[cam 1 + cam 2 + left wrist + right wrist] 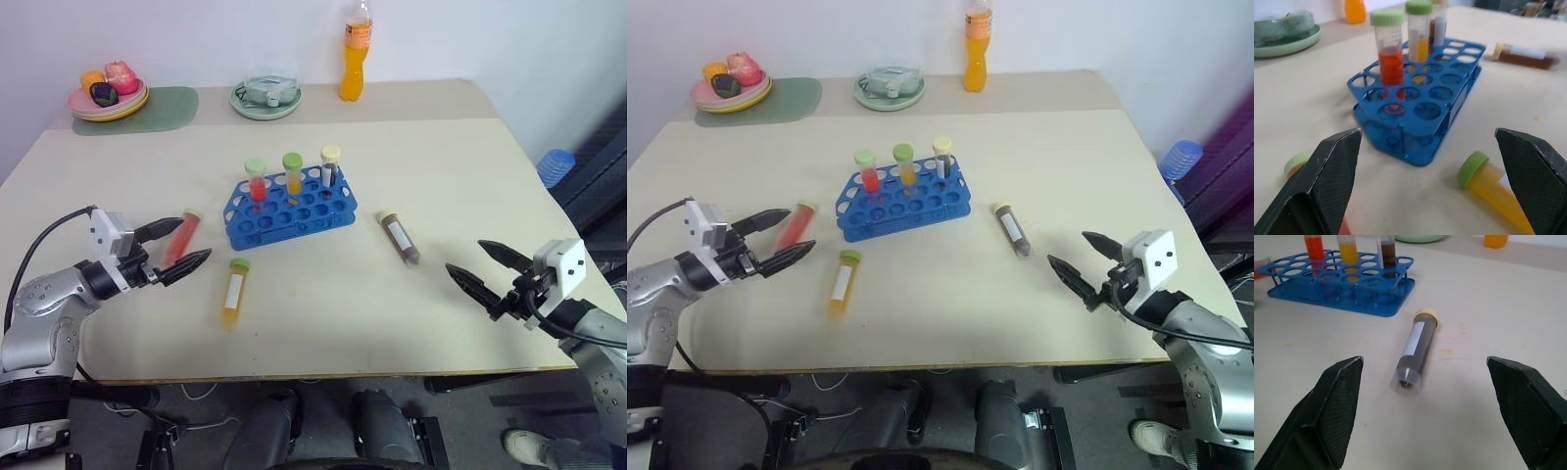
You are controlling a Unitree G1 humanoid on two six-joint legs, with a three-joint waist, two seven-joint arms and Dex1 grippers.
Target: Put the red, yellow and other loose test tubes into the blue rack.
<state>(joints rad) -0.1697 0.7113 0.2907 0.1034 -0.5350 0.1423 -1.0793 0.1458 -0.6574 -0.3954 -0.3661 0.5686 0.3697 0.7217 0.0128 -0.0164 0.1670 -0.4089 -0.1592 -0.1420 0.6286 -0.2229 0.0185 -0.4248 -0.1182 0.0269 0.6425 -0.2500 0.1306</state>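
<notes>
Red tube [183, 238], yellow tube [234, 291] and brown tube [399, 238] lie flat on the worktop [470, 176] around the blue rack [290, 207], caps pointing away. Left pincer [183, 247] and right pincer [484, 269] gape, empty.

A pale beige table [441, 176] stands against a plain white wall [490, 39]. Below its front edge lies a dark grey floor [196, 421] with black cables [191, 397]. Soft, even light falls across the tabletop.
</notes>
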